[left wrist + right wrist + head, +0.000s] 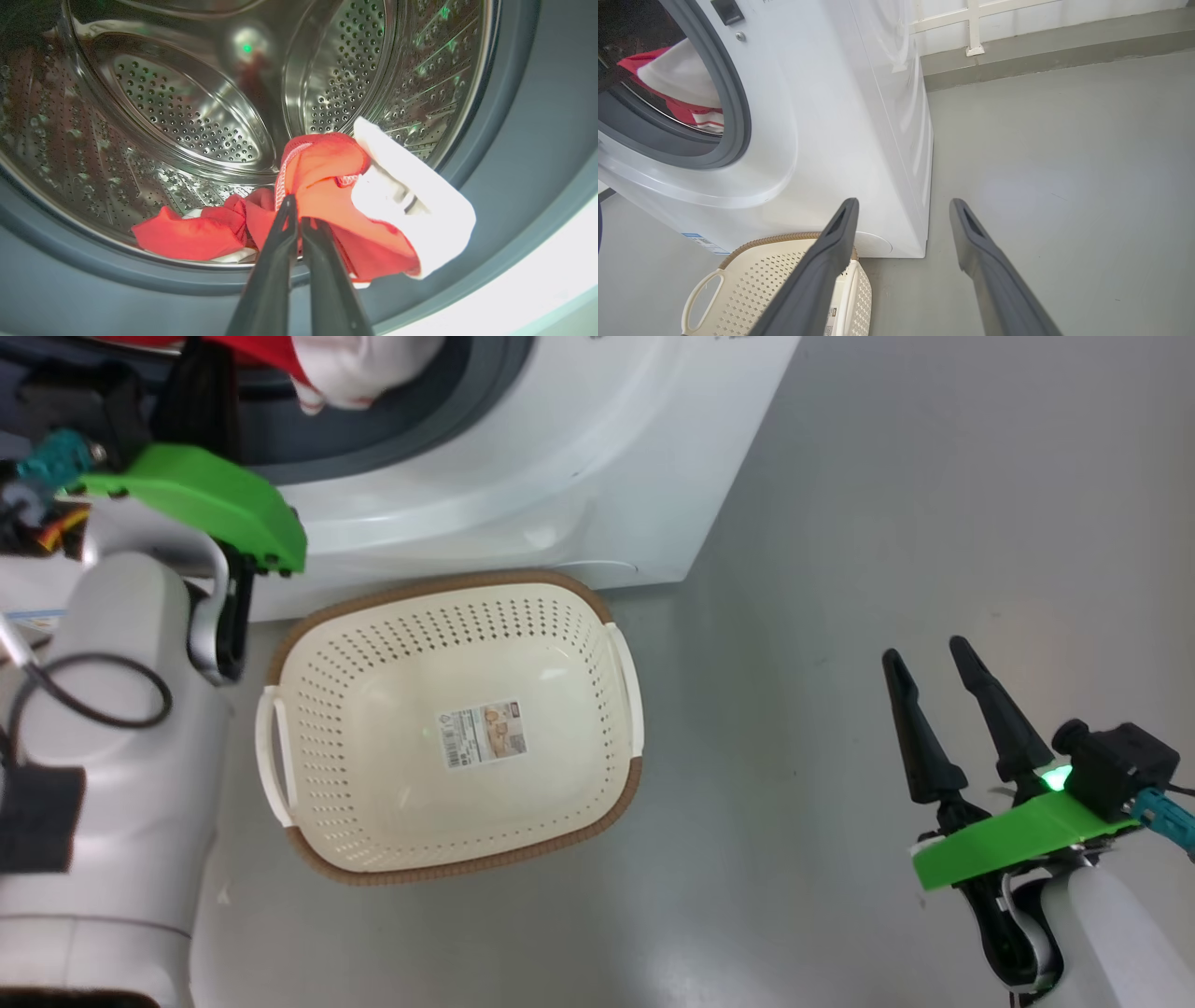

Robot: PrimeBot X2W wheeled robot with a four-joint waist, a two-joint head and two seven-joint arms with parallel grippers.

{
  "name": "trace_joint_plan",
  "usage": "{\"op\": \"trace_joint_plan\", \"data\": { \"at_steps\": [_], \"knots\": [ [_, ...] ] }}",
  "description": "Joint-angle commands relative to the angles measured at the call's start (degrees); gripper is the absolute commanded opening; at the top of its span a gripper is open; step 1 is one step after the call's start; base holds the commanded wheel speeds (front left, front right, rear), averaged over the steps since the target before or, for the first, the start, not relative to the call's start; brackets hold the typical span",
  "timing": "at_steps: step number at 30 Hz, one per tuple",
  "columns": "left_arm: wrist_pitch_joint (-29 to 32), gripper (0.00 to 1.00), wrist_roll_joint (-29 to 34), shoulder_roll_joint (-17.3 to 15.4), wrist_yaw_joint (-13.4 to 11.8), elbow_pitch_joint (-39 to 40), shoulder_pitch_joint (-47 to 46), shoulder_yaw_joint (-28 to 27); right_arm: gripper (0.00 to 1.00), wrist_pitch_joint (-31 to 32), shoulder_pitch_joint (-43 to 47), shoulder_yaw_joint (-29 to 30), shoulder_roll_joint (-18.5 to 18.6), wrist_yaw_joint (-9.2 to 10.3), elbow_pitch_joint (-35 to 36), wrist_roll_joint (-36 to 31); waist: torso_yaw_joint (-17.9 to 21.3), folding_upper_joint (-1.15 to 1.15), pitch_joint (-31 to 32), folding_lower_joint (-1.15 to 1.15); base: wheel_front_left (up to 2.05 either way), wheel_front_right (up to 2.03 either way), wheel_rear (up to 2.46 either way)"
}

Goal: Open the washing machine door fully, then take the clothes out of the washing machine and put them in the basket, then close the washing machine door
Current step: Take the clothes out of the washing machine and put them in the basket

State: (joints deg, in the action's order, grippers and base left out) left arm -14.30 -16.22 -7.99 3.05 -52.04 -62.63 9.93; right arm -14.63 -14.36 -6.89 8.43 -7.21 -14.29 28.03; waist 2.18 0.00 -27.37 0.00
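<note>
Counting what shows gives 1 washing machine [560,457], 1 basket [467,581], 1 bundle of clothes [322,177] and 2 grippers with 2 dark fingers each. The left gripper [295,207] has its fingers pressed together on a red fold of the clothes, pinched at their very tips. The garment's white part bulges just right of the fingers, and a red tail trails left of them onto the lower lip of the steel drum [187,126]. That arm reaches into the machine's round opening, its pale forearm beside the basket. The right gripper [926,651] hangs over bare floor [840,504], fingers spread apart with nothing between them, the basket well apart to their left.
</note>
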Motion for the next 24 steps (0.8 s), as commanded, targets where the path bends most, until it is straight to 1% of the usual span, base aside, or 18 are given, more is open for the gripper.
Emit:
{"op": "trace_joint_plan", "data": {
  "at_steps": [1, 8, 15, 24],
  "knots": [
    [-0.7, 0.0, -0.1, -2.0, 0.0, 2.1, 0.6, -1.5, 1.0, -0.4, 1.7, -0.8, 0.6, -0.28, 1.3, -0.5, -1.2, 0.0, 1.3, 0.0, 0.0, 0.0, 0.0],
    [-0.7, 0.0, 1.6, 0.6, 0.5, 11.2, 7.8, -5.1, 1.0, -0.4, 3.4, 0.2, 1.6, -0.28, 1.6, -0.8, -2.6, 0.0, 3.8, 0.0, 0.0, 0.0, 0.0],
    [-0.7, 0.0, 3.0, 3.0, 1.6, 18.6, 13.6, -8.1, 1.0, -0.4, 4.8, 0.7, 2.1, -0.28, 1.5, -0.9, -3.8, 0.0, 6.4, 0.0, 0.0, 0.0, 0.0],
    [-0.7, 0.0, 3.6, 4.7, 2.8, 26.5, 19.5, -9.9, 1.0, -0.4, 6.6, 1.2, 2.2, -0.28, 1.4, -0.7, -4.7, 0.0, 9.0, 0.0, 0.0, 0.0, 0.0]
  ]
}}
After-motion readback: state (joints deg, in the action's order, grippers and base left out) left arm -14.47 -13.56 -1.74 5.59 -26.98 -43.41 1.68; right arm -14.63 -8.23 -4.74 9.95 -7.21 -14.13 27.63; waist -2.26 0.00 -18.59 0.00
